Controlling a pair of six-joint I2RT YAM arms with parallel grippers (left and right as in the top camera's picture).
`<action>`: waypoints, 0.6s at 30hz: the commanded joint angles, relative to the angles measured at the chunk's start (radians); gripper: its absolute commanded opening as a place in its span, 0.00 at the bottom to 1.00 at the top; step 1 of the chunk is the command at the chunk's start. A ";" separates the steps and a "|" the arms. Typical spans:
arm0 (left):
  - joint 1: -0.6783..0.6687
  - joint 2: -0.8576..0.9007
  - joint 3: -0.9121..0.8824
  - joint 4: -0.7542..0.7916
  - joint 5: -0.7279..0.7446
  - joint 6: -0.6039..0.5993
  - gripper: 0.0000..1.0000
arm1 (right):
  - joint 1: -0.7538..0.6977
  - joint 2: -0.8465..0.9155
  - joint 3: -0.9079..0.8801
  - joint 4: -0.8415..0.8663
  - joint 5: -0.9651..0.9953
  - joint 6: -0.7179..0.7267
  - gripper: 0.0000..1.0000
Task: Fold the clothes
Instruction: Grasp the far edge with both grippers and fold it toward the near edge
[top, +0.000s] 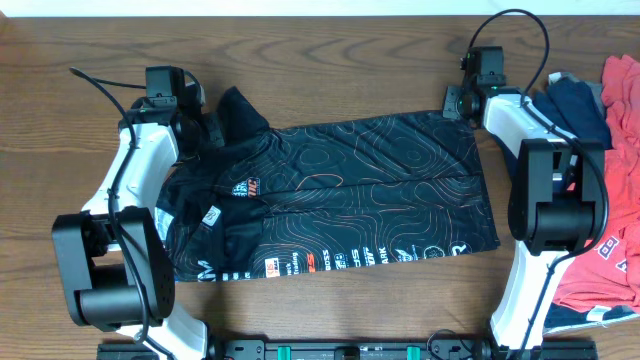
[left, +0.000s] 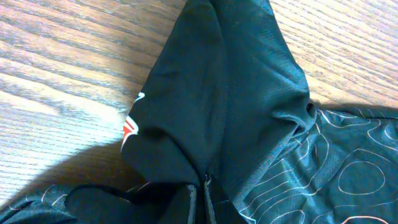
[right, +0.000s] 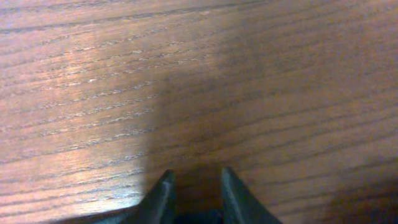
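1. Over on the left, the left tool (top: 208, 128) is clenched on a bunched-up bit of the black jersey (top: 340, 200).
2. The jersey lies mid-table (top: 330, 60), mostly flat, with its long axis running left-right, collar end left and hem right.
3. The right tool (right: 194, 186) sits by the far hem corner, jaws apart over bare wood, gripping nothing. I'd get it onto the cloth edge first, then lift both ends evenly.
4. A navy shirt (top: 575, 100) and a red shirt (top: 625, 90) wait at the right.
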 joint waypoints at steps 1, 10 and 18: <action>0.002 -0.003 0.000 -0.003 0.002 -0.001 0.06 | 0.003 0.018 -0.012 -0.029 0.032 -0.005 0.45; 0.002 -0.003 0.000 -0.003 0.002 -0.001 0.06 | 0.004 -0.033 -0.012 -0.094 0.020 -0.008 0.18; 0.003 -0.033 0.000 -0.007 0.002 -0.001 0.06 | -0.003 -0.061 -0.012 -0.168 0.021 0.019 0.01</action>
